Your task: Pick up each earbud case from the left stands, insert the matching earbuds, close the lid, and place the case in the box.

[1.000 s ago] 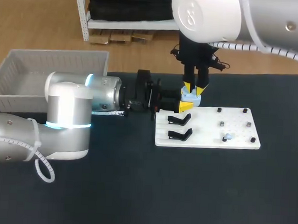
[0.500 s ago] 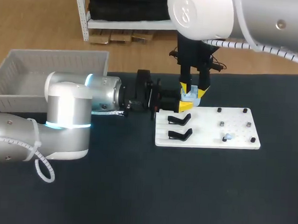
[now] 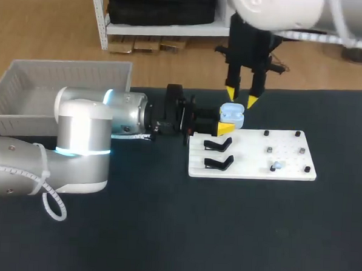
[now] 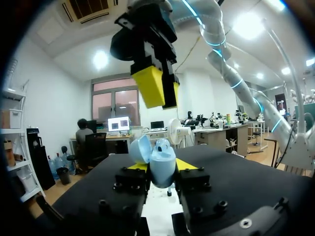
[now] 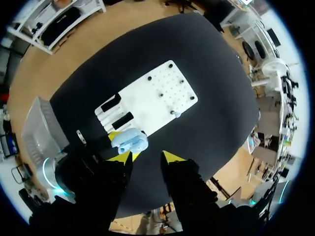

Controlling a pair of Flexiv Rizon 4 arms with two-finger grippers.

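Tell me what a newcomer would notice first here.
The light blue case, lid open, sits clamped in the left gripper at the far edge of the white board. The right gripper hangs open and empty just above it. On the board, two black stands are bare and one small earbud sits toward the right end.
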